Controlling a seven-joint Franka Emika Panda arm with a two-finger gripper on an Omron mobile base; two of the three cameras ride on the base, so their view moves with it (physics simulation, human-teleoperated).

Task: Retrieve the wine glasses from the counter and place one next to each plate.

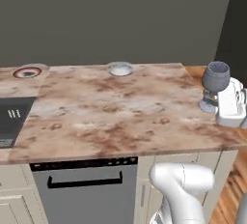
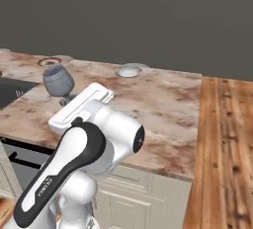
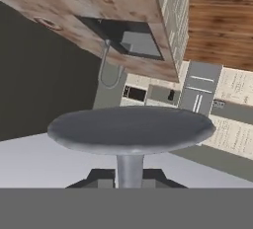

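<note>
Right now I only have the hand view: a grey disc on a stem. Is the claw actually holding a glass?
Observer: Yes. The left base view shows the claw shut on the stem of an upright wine glass.
Operator: Where are the plates?
Observer: Two sit along the far edge of the marbled top: a red-ringed plate at far left and a pale plate mid-edge.
Operator: Is the glass near either?
Observer: No. It's at the right end, well apart from both.
</note>
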